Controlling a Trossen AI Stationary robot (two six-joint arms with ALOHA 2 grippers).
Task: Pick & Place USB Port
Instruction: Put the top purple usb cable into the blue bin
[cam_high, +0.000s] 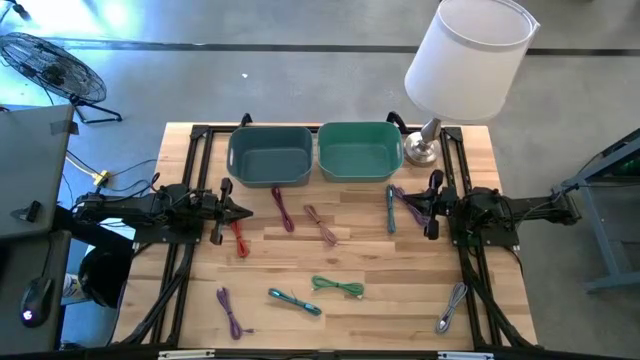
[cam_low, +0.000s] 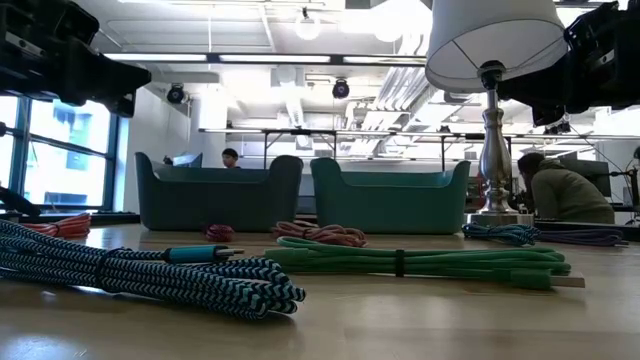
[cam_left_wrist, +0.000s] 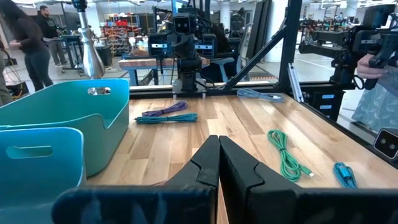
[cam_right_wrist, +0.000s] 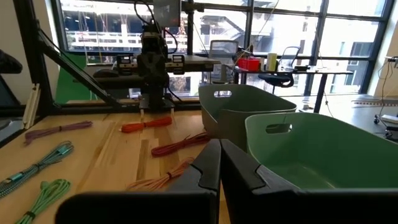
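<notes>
Several bundled USB cables lie flat on the wooden table: red (cam_high: 240, 238), maroon (cam_high: 284, 211), pink (cam_high: 322, 225), teal (cam_high: 390, 211), purple (cam_high: 409, 206), green (cam_high: 337, 287), blue-teal (cam_high: 295, 301), a second purple (cam_high: 230, 312) and grey (cam_high: 450, 308). A blue-grey bin (cam_high: 270, 155) and a green bin (cam_high: 360, 150) stand at the far edge. My left gripper (cam_high: 247, 211) (cam_left_wrist: 219, 139) is shut and hovers above the red cable's far end. My right gripper (cam_high: 412, 206) (cam_right_wrist: 220, 143) is shut and hovers over the purple and teal cables.
A lamp with a white shade (cam_high: 468, 45) stands on its metal base (cam_high: 422, 150) at the table's far right corner, beside the green bin. Black rails (cam_high: 190, 190) run along both table sides. Bare wood shows in the middle (cam_high: 350, 250). People move in the room behind (cam_low: 560, 190).
</notes>
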